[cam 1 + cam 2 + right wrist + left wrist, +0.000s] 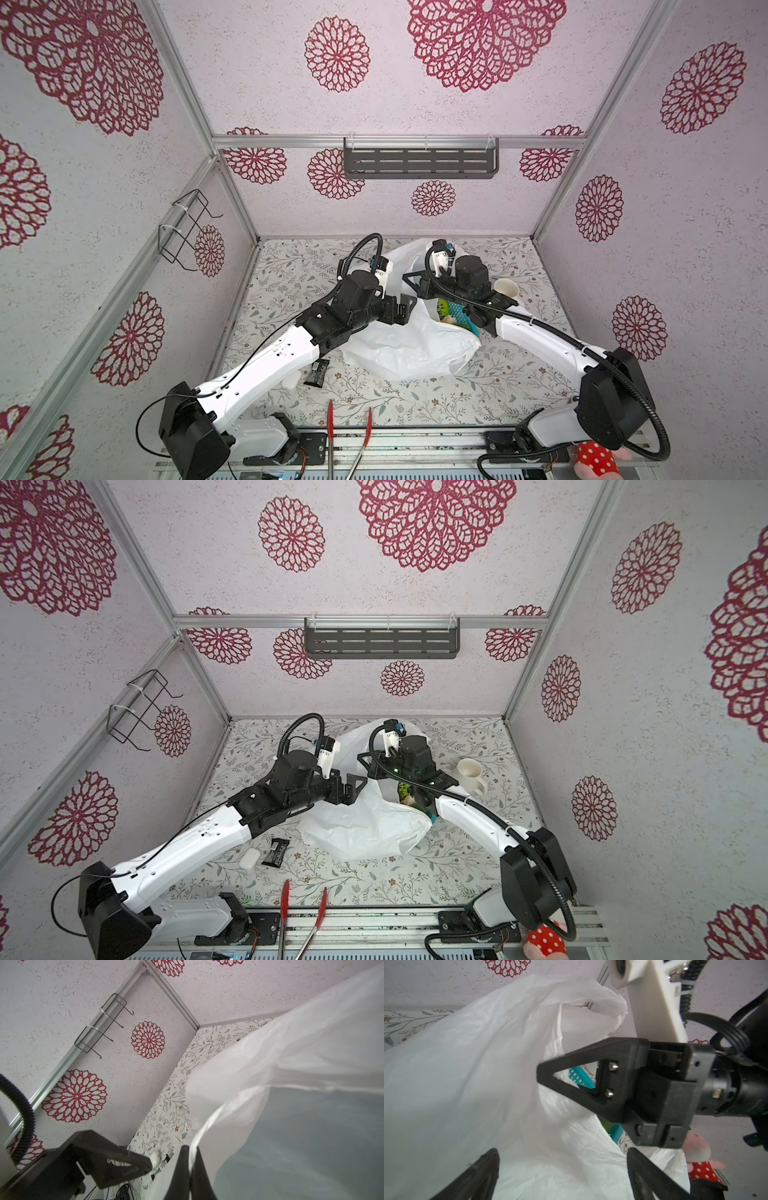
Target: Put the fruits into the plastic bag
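We see the bag (407, 345) crumpled on the middle of the table (415, 399), its upper part lifted toward the back wall and its lower part spread flat toward the front. The right hand (190, 1151) is pressed together on a thin fold of the bag's rim; in the right wrist view the white film runs straight between the two black fingers and billows out beyond them. The left hand (562, 1153) is spread wide and holds nothing; it sits at the bag's left side, near the right hand, with the bag's film lying beyond its open fingers, and we cannot tell whether it touches the plastic. Just right of the bag, under the right arm, a teal basket (459, 313) shows, partly covered by the film. A green fruit (444, 308) and a cream fruit (449, 320) lie at the gap between bag and basket; we cannot tell whether they sit in the basket or inside the bag. A cream mug (469, 771) stands on the table to the right of the right arm. Red tongs (330, 419) lie at the front edge, and a red-dotted plush toy (594, 457) rests at the front right corner.
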`<control>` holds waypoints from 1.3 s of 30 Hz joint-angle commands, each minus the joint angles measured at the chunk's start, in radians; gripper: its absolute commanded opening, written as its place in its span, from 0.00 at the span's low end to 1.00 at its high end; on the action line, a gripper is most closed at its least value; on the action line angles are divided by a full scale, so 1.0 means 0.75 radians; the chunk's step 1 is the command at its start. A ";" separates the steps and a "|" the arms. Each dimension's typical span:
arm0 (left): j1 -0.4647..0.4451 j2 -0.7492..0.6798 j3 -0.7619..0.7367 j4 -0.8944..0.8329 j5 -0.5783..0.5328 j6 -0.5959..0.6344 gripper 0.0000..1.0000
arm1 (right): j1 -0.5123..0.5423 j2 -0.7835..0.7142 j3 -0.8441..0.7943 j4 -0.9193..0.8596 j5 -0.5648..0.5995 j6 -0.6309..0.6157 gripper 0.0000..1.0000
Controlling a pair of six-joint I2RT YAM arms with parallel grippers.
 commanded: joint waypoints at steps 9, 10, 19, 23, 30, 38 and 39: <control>-0.007 -0.036 -0.055 -0.011 -0.168 -0.022 0.97 | 0.171 0.021 0.205 0.134 0.465 0.196 0.00; -0.007 -0.036 -0.058 -0.002 -0.198 -0.030 0.98 | 0.180 0.027 0.216 0.132 0.465 0.197 0.00; -0.001 -0.017 -0.065 0.116 -0.220 -0.044 0.97 | 0.235 0.077 0.246 0.087 0.468 0.220 0.00; 0.001 -0.030 -0.087 0.167 -0.209 -0.041 0.97 | 0.237 0.088 0.251 0.098 0.460 0.236 0.00; 0.009 0.060 -0.046 0.148 -0.323 -0.068 0.97 | 0.245 0.079 0.251 0.143 0.487 0.268 0.00; 0.009 0.096 -0.076 0.254 -0.480 -0.130 0.80 | 0.273 0.087 0.263 0.154 0.487 0.272 0.00; 0.009 0.097 -0.073 0.263 -0.475 -0.130 0.68 | 0.274 0.089 0.265 0.137 0.490 0.272 0.00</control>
